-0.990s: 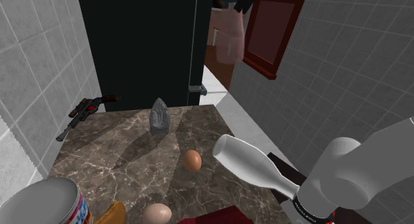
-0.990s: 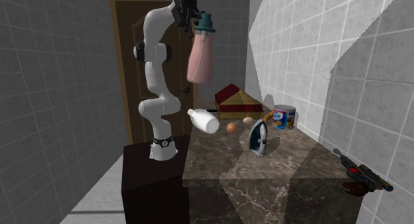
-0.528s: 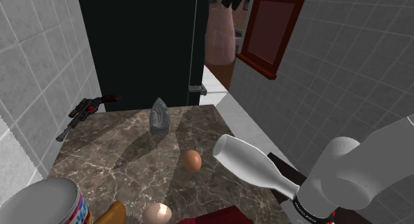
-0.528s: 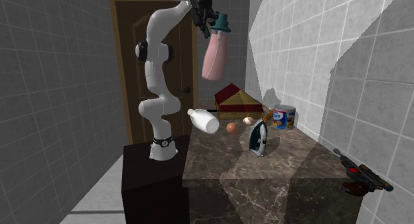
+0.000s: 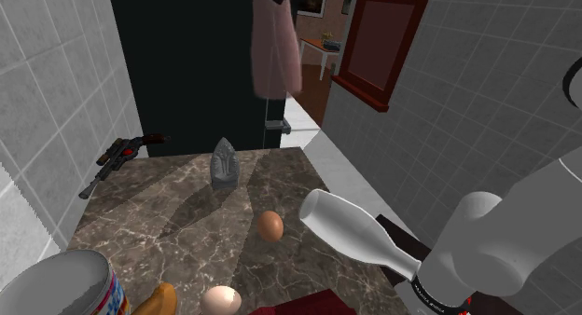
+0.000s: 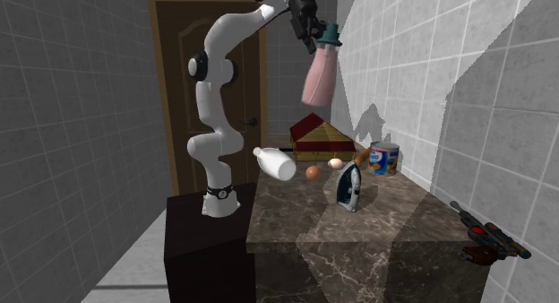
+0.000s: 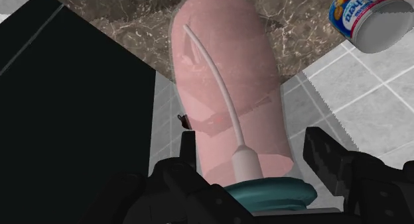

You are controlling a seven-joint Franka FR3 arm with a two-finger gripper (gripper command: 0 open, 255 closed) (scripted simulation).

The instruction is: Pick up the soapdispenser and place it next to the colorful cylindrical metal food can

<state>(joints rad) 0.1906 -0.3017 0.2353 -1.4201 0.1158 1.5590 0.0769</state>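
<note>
The pink soap dispenser (image 6: 319, 77) has swung closer to the grey-tiled wall (image 6: 502, 95). The gripper (image 6: 320, 30) clasps its teal neck, high above the brown marble counter (image 6: 394, 216) and the food can (image 6: 384, 158).

Grey tiled walls (image 6: 72, 122) close in a narrow room. Brown panelled door (image 6: 170, 95) at the far end in the second exterior view. Dark marble counter (image 5: 177, 211) sits against the tiled wall, with a black area (image 5: 187, 71) beyond its far edge. Dark red frame (image 5: 382, 52) is set in the wall at the shoulder view's upper right. Floor (image 6: 134, 265) is pale grey.
</note>
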